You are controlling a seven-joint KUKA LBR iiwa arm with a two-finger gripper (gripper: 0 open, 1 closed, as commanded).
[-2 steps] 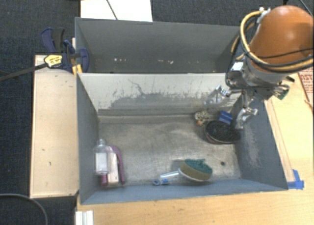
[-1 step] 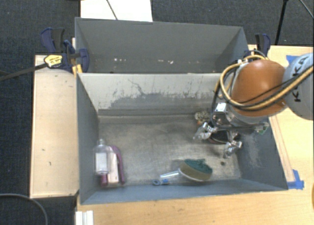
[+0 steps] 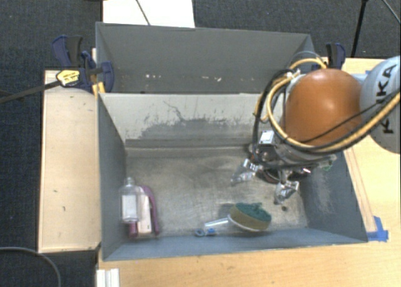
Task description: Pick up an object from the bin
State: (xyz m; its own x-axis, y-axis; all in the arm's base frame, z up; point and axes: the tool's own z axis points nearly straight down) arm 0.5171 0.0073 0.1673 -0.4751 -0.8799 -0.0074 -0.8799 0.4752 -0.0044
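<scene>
My gripper hangs low over the bin's right half, its two metal fingers spread apart with nothing between them. Just below it, near the front wall, lies a dish brush with a round green-and-tan head and a short clear handle ending in a blue tip that points left. The brush sits a little in front of the fingertips, apart from them.
A small clear bottle with a white label lies against a purple-pink packet in the front left corner. The arm's orange dome and looped cables cover the bin's right rear.
</scene>
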